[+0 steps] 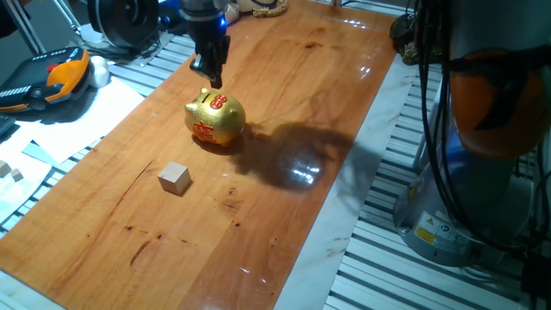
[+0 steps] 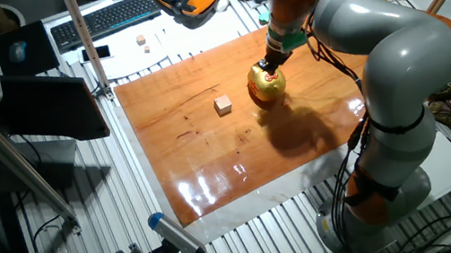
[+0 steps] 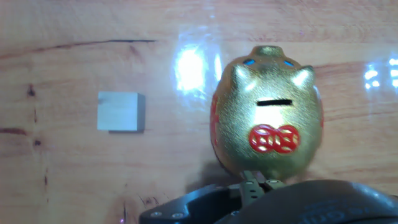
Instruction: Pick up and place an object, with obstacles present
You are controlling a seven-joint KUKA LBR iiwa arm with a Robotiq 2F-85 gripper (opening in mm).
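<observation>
Gripper [image 1: 213, 76] housing fills the near edge of the hand view; whether its fingers are apart or together cannot be told. It hangs directly above the gold piggy bank [image 1: 215, 119], holding nothing. Piggy bank stands upright on the wooden table [image 1: 293, 207], coin slot up. Wooden cube [image 1: 174, 178] rests on the table apart from the bank, nearer one fixed camera.

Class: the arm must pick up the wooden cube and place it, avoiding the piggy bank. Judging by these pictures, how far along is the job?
Nothing looks done: the small light-tan wooden cube sits untouched on the table. In hand: the gripper hangs just above the shiny gold piggy bank, holding nothing. Left: moving to the cube, grasping, lifting and placing it.
</observation>
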